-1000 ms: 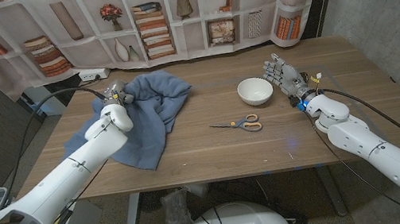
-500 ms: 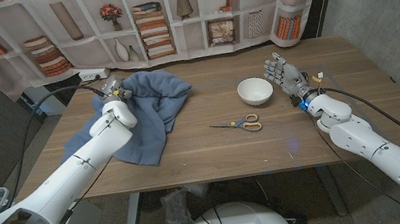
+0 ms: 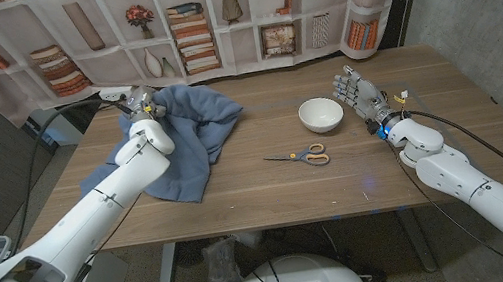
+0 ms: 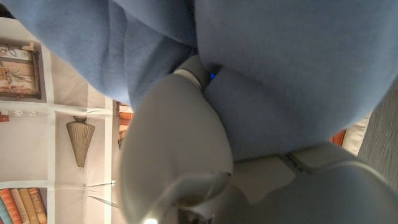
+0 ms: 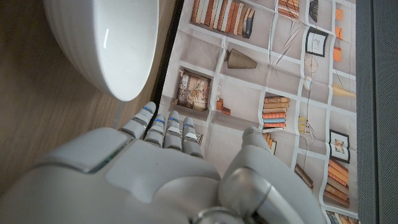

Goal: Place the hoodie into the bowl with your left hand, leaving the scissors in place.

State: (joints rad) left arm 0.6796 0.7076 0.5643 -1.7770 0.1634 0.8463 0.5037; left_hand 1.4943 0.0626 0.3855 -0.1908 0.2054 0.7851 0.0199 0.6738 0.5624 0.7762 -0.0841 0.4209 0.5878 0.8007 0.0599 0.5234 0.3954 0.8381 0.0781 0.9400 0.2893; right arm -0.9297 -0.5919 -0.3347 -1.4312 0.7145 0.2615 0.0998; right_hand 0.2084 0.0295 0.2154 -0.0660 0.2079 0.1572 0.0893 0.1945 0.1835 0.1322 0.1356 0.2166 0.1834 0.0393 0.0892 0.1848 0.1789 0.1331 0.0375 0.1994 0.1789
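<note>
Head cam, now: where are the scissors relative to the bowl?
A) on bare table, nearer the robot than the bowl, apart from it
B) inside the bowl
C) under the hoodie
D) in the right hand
A: the scissors lie on the bare table, on the robot's side of the white bowl and not touching it, well clear of the blue hoodie and the right hand.
</note>
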